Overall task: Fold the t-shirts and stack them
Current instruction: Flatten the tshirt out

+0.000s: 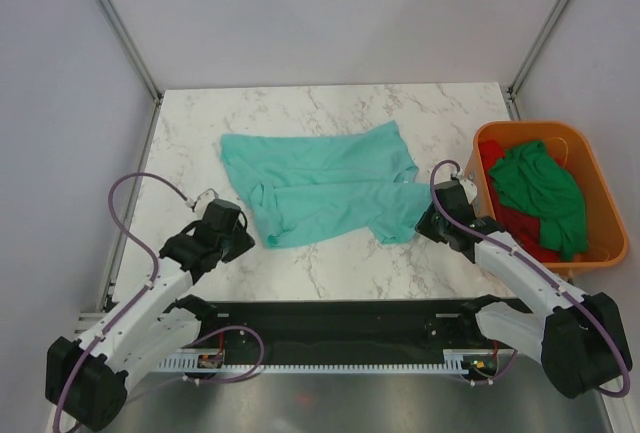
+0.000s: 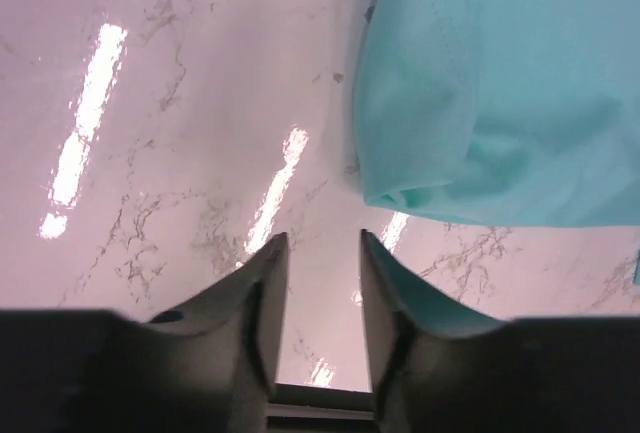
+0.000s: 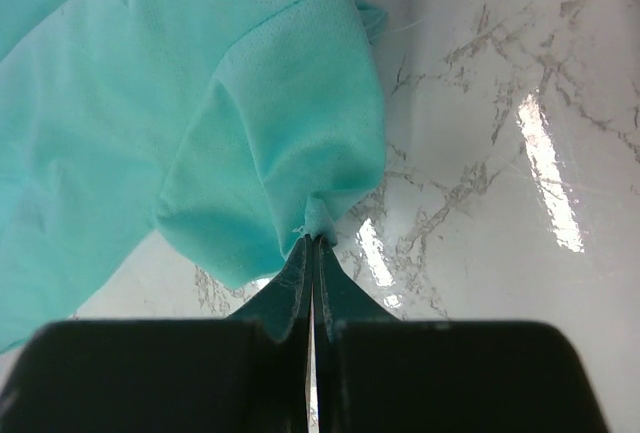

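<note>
Teal shirt (image 1: pixel 320 183) spread mid-table, right side pinched.
My right gripper (image 3: pixel 313 245) is clamped on its sleeve edge; my left gripper (image 2: pixel 322 248) stands parted, empty, near the opposite corner. Green shirt (image 1: pixel 540 188) and red shirt (image 1: pixel 520 227) lie in the orange tub (image 1: pixel 530 129).

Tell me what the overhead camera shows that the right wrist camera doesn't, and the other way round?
Only overhead: the orange tub holding a dark green shirt and a red shirt, plus the left claw. Only the right wrist: the right claw shut, pinching an edge of the teal shirt. Both: that teal shirt lying on the marble table.
</note>
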Controlling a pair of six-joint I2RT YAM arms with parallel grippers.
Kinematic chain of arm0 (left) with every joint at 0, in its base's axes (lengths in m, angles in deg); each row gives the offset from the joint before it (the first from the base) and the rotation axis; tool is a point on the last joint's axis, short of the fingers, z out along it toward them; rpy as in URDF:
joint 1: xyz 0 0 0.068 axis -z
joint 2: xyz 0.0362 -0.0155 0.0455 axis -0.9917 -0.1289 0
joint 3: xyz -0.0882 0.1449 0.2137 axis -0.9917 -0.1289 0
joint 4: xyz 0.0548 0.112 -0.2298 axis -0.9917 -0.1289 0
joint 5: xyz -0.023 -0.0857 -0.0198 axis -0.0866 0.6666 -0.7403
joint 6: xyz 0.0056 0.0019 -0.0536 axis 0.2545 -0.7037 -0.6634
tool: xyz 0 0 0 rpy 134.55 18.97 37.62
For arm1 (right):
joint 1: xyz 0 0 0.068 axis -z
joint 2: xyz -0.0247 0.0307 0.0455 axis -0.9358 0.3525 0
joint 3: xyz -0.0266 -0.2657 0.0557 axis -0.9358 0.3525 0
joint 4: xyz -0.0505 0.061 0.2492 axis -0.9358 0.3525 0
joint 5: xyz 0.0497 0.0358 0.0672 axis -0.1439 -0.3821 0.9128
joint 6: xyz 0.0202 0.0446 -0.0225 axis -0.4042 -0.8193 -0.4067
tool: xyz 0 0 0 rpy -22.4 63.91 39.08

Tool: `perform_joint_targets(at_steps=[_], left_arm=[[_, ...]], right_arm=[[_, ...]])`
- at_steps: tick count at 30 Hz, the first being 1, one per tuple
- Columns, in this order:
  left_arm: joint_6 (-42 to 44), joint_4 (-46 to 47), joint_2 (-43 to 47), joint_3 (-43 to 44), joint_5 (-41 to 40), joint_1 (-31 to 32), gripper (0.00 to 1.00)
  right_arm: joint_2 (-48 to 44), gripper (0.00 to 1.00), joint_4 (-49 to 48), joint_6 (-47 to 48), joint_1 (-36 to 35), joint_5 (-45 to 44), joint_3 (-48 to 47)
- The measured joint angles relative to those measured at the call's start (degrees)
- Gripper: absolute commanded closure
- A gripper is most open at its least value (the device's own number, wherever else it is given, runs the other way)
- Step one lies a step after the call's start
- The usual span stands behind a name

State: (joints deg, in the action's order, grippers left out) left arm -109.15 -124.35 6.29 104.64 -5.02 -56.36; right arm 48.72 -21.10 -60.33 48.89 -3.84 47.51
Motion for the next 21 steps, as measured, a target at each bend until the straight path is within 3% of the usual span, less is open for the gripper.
perform_joint_targets(at_steps=[1,5,13,21], left_arm=[[-0.1,0.1,0.4,0.3,0.0,0.0,0.35],[1.1,0.2,-7.1,6.2,-0.7,-0.7,0.28],[12.9,2.2,-34.4,23.6,1.3,-1.3,0.33],[22.8,3.0,-45.2,28.9,2.9,-0.7,0.37]], right_arm=[[0.0,1.0,0.1,0.2,0.0,0.0,-0.1],[-1.2,1.0,1.2,0.6,0.0,0.0,-0.3],[-3.5,1.0,2.0,0.6,0.0,0.1,-0.8],[-3.6,1.0,2.2,0.7,0.0,0.1,-0.9]])
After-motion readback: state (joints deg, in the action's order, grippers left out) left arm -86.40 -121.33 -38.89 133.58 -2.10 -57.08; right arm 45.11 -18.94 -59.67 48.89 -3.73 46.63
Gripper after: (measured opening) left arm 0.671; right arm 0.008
